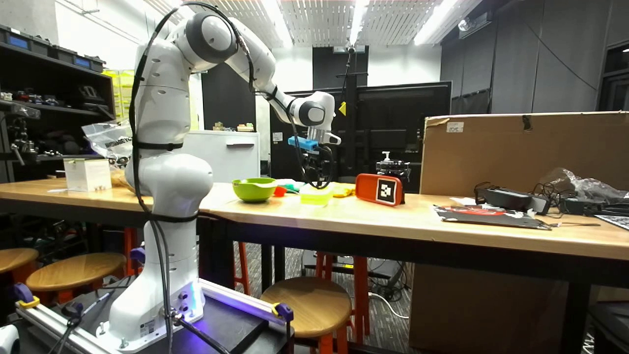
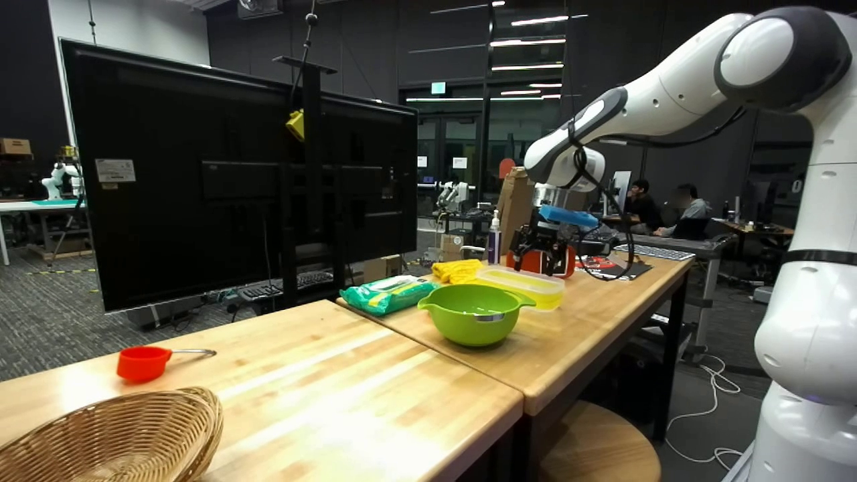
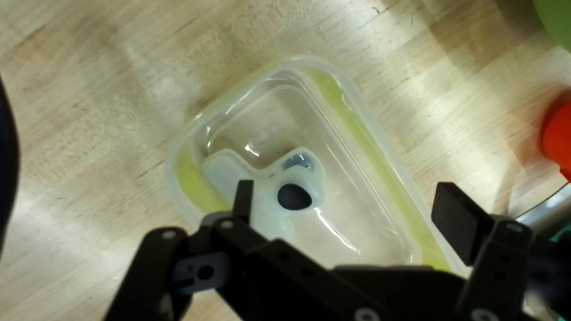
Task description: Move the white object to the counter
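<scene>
A whitish, rounded object with a black spot (image 3: 267,189) lies inside a clear container with yellow sides (image 3: 383,167) in the wrist view. It is hidden in both exterior views. The container stands on the light-brown wooden counter (image 1: 413,216) and also shows in both exterior views (image 1: 316,197) (image 2: 546,294). My gripper (image 3: 345,207) is open with nothing between its fingers. It points down above the container in both exterior views (image 1: 318,172) (image 2: 537,261). In the wrist view the left finger overlaps the white object's edge, and the right finger is beyond the container's rim.
A green bowl (image 2: 475,318) stands beside the container. A red cup (image 1: 279,191), a green wipes pack (image 2: 388,294) and a yellow cloth (image 2: 458,271) are close by. A red box with a marker (image 1: 366,188) stands on the other side. A wicker basket (image 2: 134,428) is at the near end.
</scene>
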Available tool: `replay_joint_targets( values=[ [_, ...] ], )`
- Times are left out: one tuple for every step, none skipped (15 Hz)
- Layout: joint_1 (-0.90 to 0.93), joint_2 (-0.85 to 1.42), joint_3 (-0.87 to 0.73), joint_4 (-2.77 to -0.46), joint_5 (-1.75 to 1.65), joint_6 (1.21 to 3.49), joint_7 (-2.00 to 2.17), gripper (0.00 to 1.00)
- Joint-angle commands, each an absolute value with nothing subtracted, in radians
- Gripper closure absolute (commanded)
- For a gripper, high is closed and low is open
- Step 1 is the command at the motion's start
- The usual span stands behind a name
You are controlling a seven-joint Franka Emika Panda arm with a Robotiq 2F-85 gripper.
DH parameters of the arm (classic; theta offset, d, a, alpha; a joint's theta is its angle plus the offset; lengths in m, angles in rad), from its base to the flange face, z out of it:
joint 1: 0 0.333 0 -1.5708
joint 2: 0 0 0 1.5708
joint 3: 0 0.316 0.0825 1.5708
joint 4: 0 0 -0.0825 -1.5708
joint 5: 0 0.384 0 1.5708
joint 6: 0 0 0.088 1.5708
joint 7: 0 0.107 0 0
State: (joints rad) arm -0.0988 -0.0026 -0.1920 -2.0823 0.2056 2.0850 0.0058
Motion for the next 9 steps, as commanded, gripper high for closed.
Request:
replay_joint_targets(
  values=[
    [-0.119,0.018,-0.176,-2.078,0.229,2.095,0.039,0.00],
    [-0.119,0.024,-0.176,-2.078,0.233,2.096,0.042,0.00],
    [-0.121,0.033,-0.176,-2.077,0.238,2.099,0.044,0.00],
    [-0.122,0.040,-0.176,-2.075,0.241,2.099,0.044,0.00],
    [-0.123,0.048,-0.175,-2.074,0.252,2.102,0.040,0.00],
    [-0.124,0.056,-0.175,-2.073,0.260,2.105,0.037,0.00],
    [-0.125,0.065,-0.174,-2.071,0.268,2.109,0.035,0.00],
    [-0.125,0.074,-0.173,-2.069,0.273,2.110,0.036,0.00],
    [-0.126,0.081,-0.173,-2.067,0.279,2.113,0.036,0.00]
  ],
)
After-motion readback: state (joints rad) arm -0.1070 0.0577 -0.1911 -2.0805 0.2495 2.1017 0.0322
